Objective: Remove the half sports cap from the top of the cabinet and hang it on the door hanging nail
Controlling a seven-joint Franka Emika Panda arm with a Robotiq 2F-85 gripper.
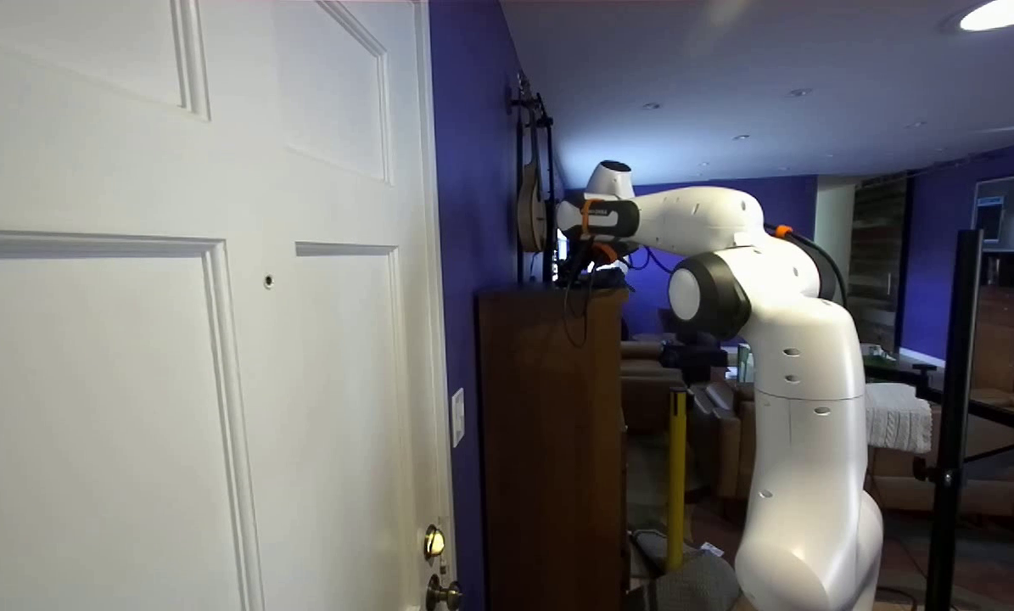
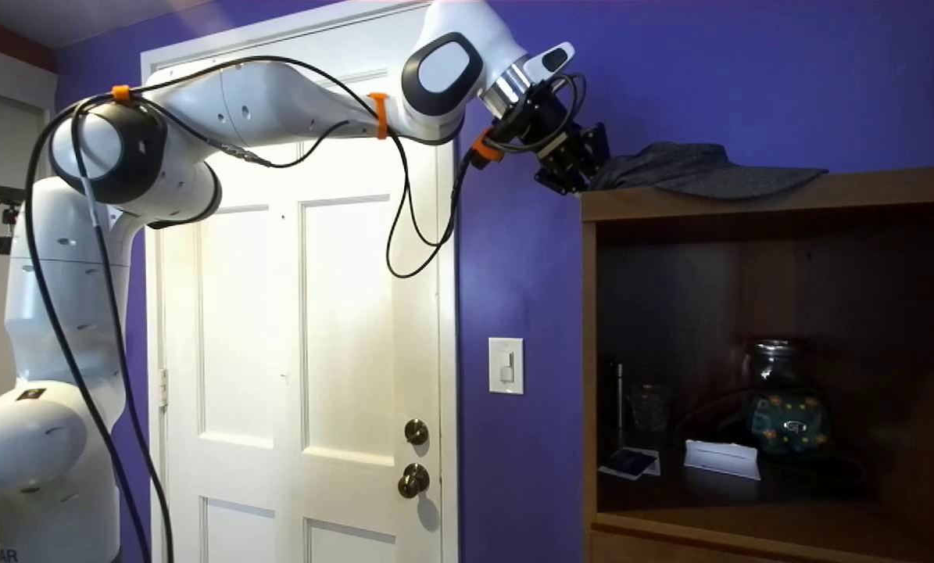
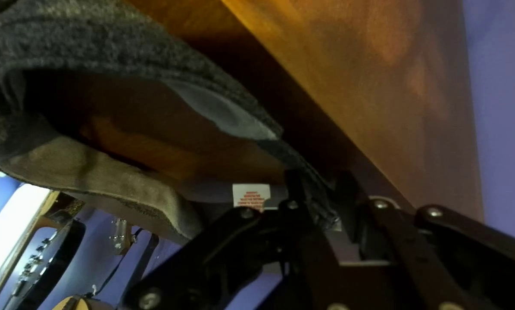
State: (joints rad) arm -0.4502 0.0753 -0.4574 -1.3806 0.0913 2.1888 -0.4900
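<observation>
A dark grey sports cap [image 2: 709, 173] lies on top of the brown cabinet [image 2: 896, 184], its brim towards the right in an exterior view. In the wrist view the cap's open back [image 3: 119, 47] fills the left side. My gripper [image 3: 321, 183] is closing on its back strap between two fingers; the fabric is not gripped yet. In an exterior view the gripper [image 2: 592, 173] is tilted down at the cabinet's near edge. The white door [image 2: 349, 313] has a small dark round spot [image 1: 269, 281] and a small mark [image 2: 284, 378]; I cannot tell which is the nail.
Purple wall with a light switch [image 2: 506, 366] lies between door and cabinet. Door knobs [image 2: 414, 480] stick out low. Guitars [image 1: 532, 204] hang on the wall beyond the cabinet. A yellow post [image 1: 676, 475] and black stand [image 1: 952, 424] are near the arm. Cables [image 2: 412, 250] hang below the wrist.
</observation>
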